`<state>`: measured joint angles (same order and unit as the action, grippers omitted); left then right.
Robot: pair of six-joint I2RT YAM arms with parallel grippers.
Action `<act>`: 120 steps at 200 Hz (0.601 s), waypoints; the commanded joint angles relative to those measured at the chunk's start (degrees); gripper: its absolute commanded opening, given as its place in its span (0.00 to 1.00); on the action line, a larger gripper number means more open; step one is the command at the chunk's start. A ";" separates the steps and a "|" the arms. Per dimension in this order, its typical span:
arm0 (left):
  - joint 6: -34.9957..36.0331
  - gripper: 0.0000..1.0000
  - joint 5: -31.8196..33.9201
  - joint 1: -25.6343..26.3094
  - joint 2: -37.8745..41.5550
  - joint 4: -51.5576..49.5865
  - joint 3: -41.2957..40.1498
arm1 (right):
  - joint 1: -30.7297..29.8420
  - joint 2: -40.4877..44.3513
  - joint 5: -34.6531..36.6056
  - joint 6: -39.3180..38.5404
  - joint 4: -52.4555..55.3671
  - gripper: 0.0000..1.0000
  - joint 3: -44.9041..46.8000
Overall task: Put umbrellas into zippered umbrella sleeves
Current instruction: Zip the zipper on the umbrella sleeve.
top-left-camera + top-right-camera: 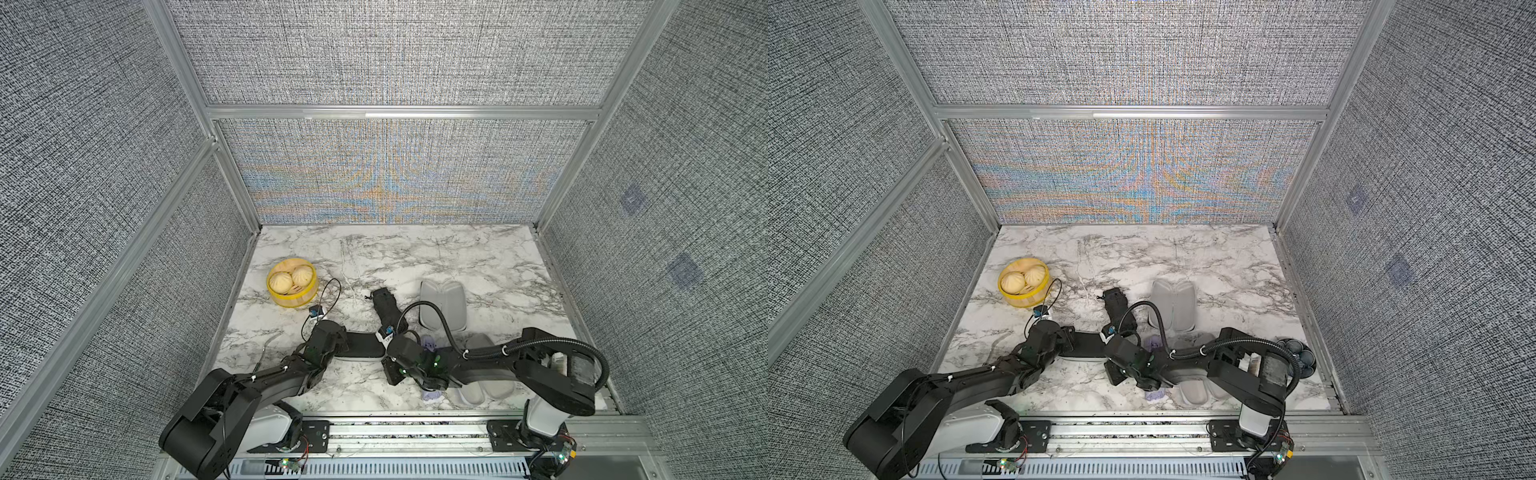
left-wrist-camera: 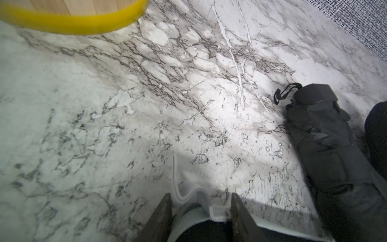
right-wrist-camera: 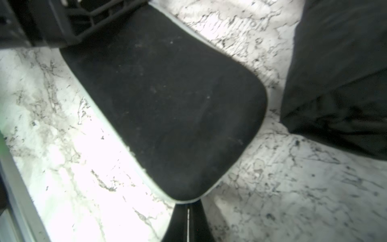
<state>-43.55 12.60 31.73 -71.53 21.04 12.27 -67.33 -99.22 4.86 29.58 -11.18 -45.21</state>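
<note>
A closed black sleeve (image 1: 363, 347) (image 1: 1086, 345) lies flat between my two grippers. My left gripper (image 1: 347, 344) (image 2: 202, 199) is shut on one rounded end of it, fingers (image 2: 167, 209) pressing on the white zip tape. My right gripper (image 1: 385, 353) (image 3: 188, 206) is shut, tips at the sleeve's (image 3: 167, 104) other end. A black umbrella (image 1: 384, 309) (image 2: 326, 146) lies just behind. An open sleeve, grey inside (image 1: 442, 303), lies to the right. A lavender umbrella (image 1: 430, 344) and another open sleeve (image 1: 486, 386) sit partly hidden under my right arm.
A yellow steamer basket (image 1: 291, 286) (image 2: 73, 27) with buns stands at the back left. A dark bowl of round things (image 1: 1298, 353) sits by the right wall. Grey panel walls enclose the marble table (image 1: 415, 257) on three sides.
</note>
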 commanded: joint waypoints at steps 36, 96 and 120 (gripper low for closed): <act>-2.48 0.34 -6.25 0.10 -1.62 -4.23 0.12 | -2.98 -3.22 -8.91 0.04 -4.58 0.00 -4.87; -2.59 0.33 -6.19 0.09 1.76 -4.69 -1.17 | -0.88 -1.70 -14.11 2.26 -8.98 0.00 -0.67; -2.81 0.33 -6.25 0.10 3.83 -4.51 -2.12 | 1.36 -0.32 -17.92 4.15 -11.98 0.00 2.99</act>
<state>-43.35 11.86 31.53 -68.66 21.26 10.92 -66.74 -100.38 0.54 31.83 -14.02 -44.47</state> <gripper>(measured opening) 0.413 0.049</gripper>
